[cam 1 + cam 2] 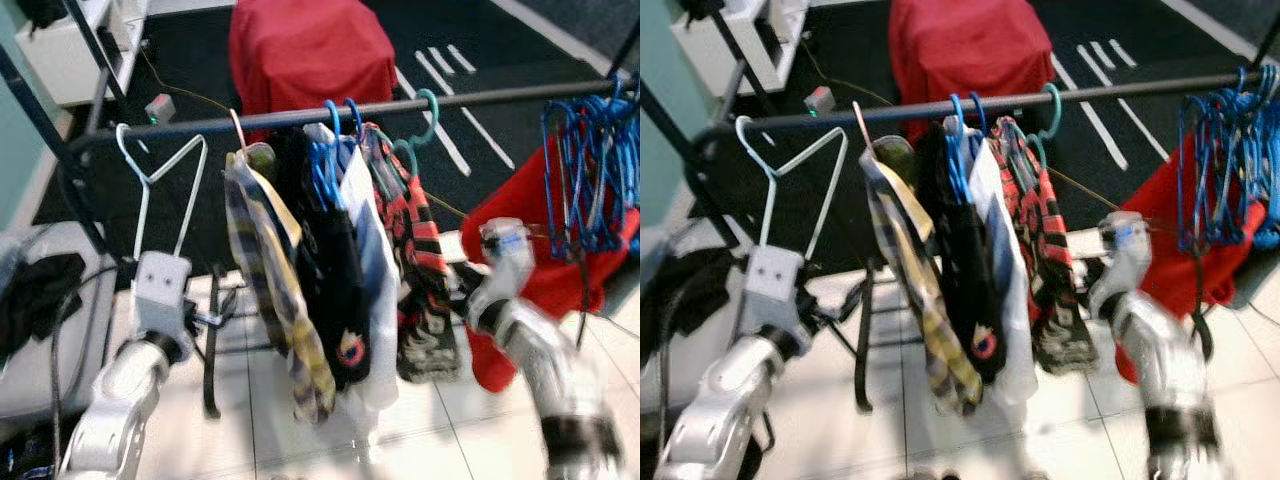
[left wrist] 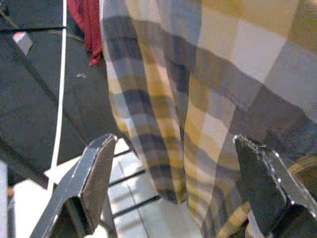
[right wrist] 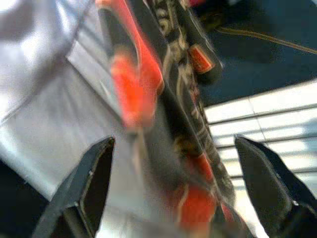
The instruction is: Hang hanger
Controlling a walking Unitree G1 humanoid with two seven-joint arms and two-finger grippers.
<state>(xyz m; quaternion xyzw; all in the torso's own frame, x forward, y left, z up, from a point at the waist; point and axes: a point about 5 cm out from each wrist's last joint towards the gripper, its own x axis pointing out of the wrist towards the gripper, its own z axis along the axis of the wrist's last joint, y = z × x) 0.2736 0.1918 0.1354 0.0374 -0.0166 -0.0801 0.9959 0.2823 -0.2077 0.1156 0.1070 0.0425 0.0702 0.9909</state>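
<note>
Step, by judgement: release done or nearly so. White hanger (image 1: 160, 185) hooked on black rail (image 1: 300, 117), just above left gripper (image 2: 173, 173); fingers (image 2: 96, 173) spread wide, nothing gripped.

Right gripper (image 3: 173, 183) released, empty, facing red-black garment (image 3: 163, 99).

Next, likely: check hook seated, back both arms clear.

Left wrist view shows yellow-grey plaid shirt (image 2: 208, 99) directly ahead of gripper, hanger wire off to one side. Head views show blue hangers (image 1: 590, 170) bunched beyond right arm.

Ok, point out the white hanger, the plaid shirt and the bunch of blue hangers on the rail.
white hanger (image 1: 147, 180): left eye view, on its left wire arm below the hook.
plaid shirt (image 1: 282, 300): left eye view, mid-length on the yellow-grey cloth.
blue hangers (image 1: 590, 170): left eye view, middle of the bunch.
</note>
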